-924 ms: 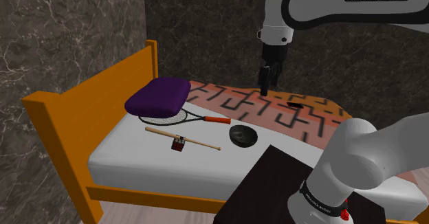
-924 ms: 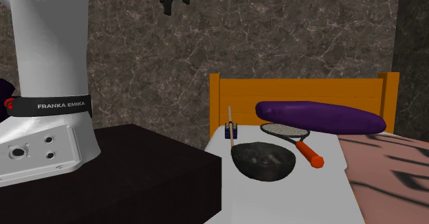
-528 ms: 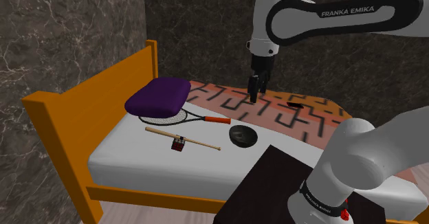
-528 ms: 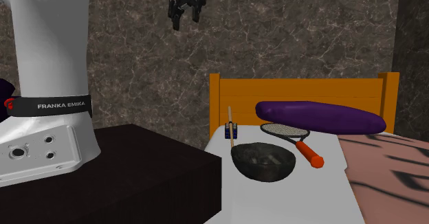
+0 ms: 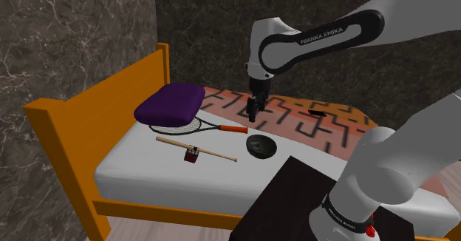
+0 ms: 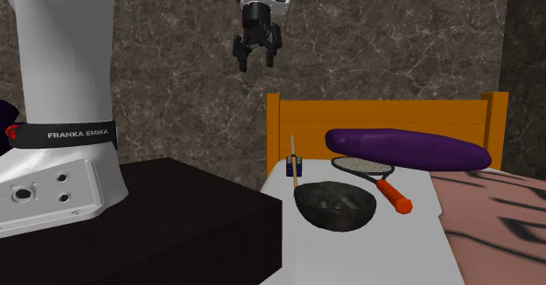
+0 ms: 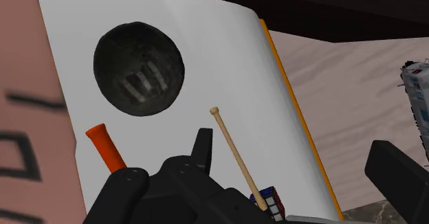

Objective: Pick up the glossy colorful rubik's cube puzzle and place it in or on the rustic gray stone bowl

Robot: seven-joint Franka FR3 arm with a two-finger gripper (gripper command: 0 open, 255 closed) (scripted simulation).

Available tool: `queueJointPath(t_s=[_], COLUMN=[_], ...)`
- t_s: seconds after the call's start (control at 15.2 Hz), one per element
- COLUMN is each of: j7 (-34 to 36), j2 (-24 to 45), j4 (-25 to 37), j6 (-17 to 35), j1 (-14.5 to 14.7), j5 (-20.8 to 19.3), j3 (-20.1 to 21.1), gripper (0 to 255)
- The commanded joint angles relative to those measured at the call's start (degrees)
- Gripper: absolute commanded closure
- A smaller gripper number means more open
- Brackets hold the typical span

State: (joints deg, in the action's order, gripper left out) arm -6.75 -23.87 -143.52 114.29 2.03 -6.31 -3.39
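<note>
**A:** What's moved?
**B:** The end effector (image 6: 255,65) has swung lower and out over the bed (image 5: 140,169). Its fingers are spread wide with nothing between them.
**A:** And the cube?
**B:** The rubik's cube (image 5: 191,156) sits on the sheet just beside the wooden bat (image 5: 214,154), well below the end effector and off to one side. The stone bowl (image 5: 261,146) lies almost under it.
**A:** Which step?
**B:** The approach, I'd judge. Next it needs to pass the bowl, centre over the cube and descend open.

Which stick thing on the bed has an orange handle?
The racket beside the purple pillow; the bat by the cube is tan all along.
</note>
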Motion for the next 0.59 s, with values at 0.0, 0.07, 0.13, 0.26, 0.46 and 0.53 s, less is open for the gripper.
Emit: queueJointPath(t_s=[0.0, 0.07, 0.13, 0.26, 0.46, 0.53], j7=[-1.3, -1.86, -2.43, -3.62, -5.53, -6.2], j2=[4.59, 6.73, 8.91, 13.33, 20.09, 22.35], j4=[0.72, 1.13, 1.62, 2.85, 5.28, 6.24], j6=[4.34, 6.25, 8.09, 11.61, 16.4, 17.85], j1=[0.26, 0.43, 0.61, 0.95, 1.4, 1.52], j5=[0.14, 0.3, 0.49, 0.98, 1.94, 2.32], j3=[-0.55, -0.7, -0.85, -1.07, -1.21, -1.19], gripper=[0, 0, 0, 0, 0, 0])
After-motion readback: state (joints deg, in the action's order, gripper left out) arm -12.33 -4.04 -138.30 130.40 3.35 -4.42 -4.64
